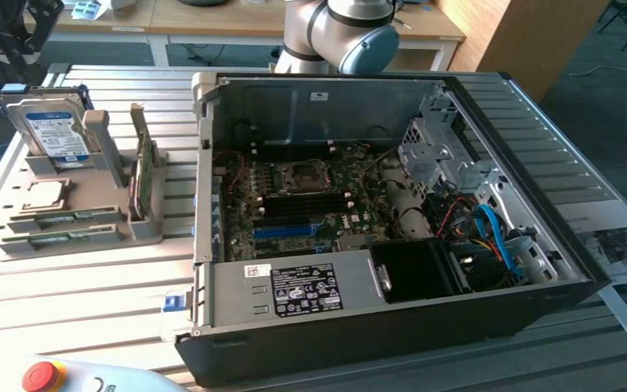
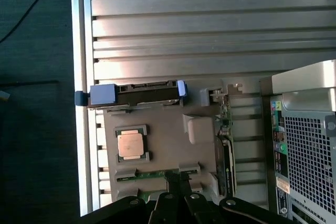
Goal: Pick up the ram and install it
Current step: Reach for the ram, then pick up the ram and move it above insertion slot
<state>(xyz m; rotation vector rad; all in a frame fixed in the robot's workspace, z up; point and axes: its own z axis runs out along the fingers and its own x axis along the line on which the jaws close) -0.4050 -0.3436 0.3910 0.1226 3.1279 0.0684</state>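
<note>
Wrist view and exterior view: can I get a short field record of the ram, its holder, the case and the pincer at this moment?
pincer: shut, nothing seen in it, over the holder
holder: grey, on the slatted table, at the exterior view's left of the case
ram: standing on its long edge in a holder slot, not lifted
hard drive: upright in the holder
CPU: flat in the holder
case: open, motherboard exposed

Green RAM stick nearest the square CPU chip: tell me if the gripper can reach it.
Probably yes: the gripper hangs above the thin green ram stick, nothing covers it, but its jaws are shut.
</note>
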